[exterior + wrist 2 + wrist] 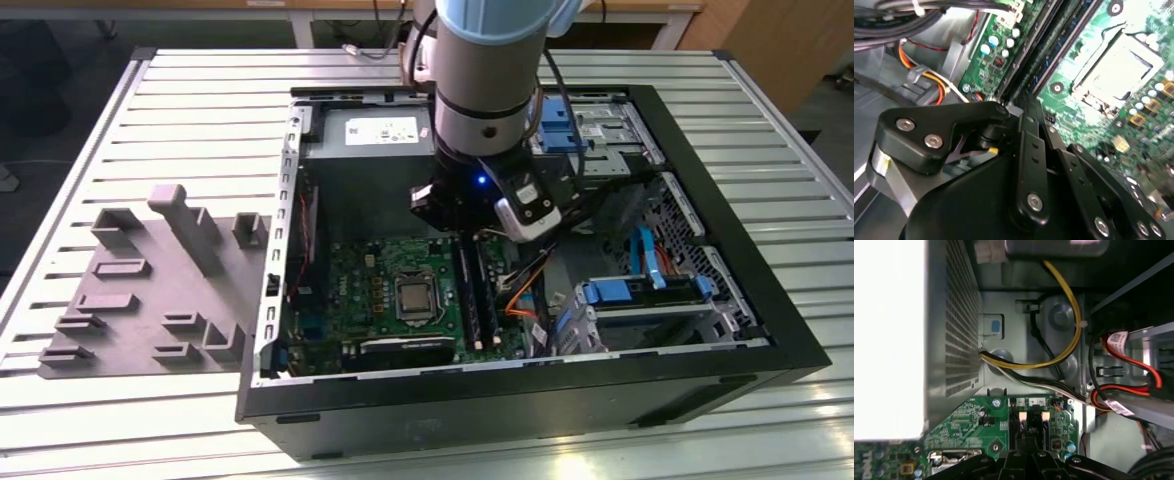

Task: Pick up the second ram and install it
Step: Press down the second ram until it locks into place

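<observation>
My gripper (461, 238) is down inside the open computer case, at the far end of the black memory slots (483, 300) on the green motherboard (387, 290). In both wrist views the fingers look pressed together, gripper (1016, 107) and gripper (1024, 456), right over the slot ends with their white latches (1022, 416). A long dark stick, the second ram (469, 295), stands edge-up in a slot running away from the fingertips. I cannot tell whether the fingertips touch it.
The grey holder tray (147, 290) lies on the slatted table at the exterior view's left of the case. Around the gripper are the processor socket (416, 298), orange and yellow cables (523, 300), blue drive bays (641, 295) and the power supply (380, 130).
</observation>
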### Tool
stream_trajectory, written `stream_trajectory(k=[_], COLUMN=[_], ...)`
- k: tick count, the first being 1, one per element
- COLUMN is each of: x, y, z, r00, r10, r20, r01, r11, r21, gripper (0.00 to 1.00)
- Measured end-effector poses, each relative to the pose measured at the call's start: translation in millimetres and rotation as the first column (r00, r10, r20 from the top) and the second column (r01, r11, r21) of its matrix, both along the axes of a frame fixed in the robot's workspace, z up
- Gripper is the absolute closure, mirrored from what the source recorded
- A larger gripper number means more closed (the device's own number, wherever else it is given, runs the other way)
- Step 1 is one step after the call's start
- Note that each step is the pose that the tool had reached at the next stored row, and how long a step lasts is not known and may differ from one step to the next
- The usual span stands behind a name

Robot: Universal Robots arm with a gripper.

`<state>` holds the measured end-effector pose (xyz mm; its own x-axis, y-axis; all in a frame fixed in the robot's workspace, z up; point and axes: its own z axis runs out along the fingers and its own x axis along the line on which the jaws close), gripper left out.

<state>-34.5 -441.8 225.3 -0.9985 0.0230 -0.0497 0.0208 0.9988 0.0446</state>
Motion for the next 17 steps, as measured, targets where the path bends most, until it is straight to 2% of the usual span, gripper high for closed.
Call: stream_trajectory(k=[4, 7, 9, 11, 17], x=[0.0, 0.0, 0.0, 0.0, 0.0], y=[0.0, 0.0, -1.9, -7.3, -28.1], z=[9.4, 9.6, 9.8, 9.7, 9.6], r00=[1.0, 1.0, 1.0, 1.0, 1.0], r10=[0.0, 0.0, 0.0, 0.0, 0.0], r20=[0.0, 0.0001, 0.0, 0.0, 0.0], r01=[0.0, 0.0, 0.0, 0.0, 0.0], r11=[1.0, 1.0, 1.0, 1.0, 1.0], r21=[0.0, 0.0003, -0.0001, 0.0, -0.0001], gripper=[0.89, 0.89, 0.89, 0.89, 0.89])
